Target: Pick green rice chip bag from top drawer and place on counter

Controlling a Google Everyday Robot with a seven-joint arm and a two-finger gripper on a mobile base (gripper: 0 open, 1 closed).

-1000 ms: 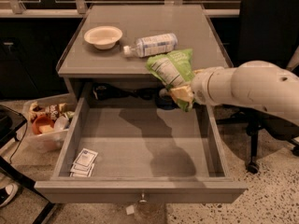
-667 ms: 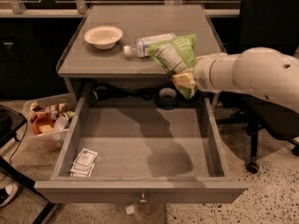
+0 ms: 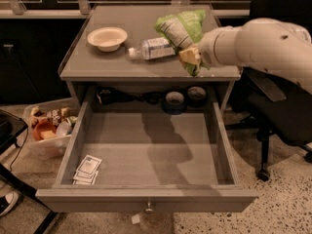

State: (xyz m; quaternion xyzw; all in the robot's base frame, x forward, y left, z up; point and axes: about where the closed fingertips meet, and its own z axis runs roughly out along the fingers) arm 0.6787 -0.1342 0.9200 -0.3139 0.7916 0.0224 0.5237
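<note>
The green rice chip bag [image 3: 183, 30] is light green with a white label panel and is held up over the right side of the counter [image 3: 97, 65]. My gripper [image 3: 191, 57] is shut on the bag's lower end, above the counter's front right edge, at the end of the white arm [image 3: 258, 40] that comes in from the right. The top drawer [image 3: 146, 155] stands pulled open below.
A clear water bottle [image 3: 152, 48] lies on the counter next to the bag, and a beige bowl [image 3: 107, 37] sits at the left. Small white packets [image 3: 87, 168] lie in the drawer's front left. Tape rolls [image 3: 175, 100] sit in the drawer's back right. A bin [image 3: 48, 128] stands at the left, an office chair [image 3: 278, 111] at the right.
My gripper has lifted the green bag out from over the drawer's back right and carried it up and back over the counter, beside the bottle.
</note>
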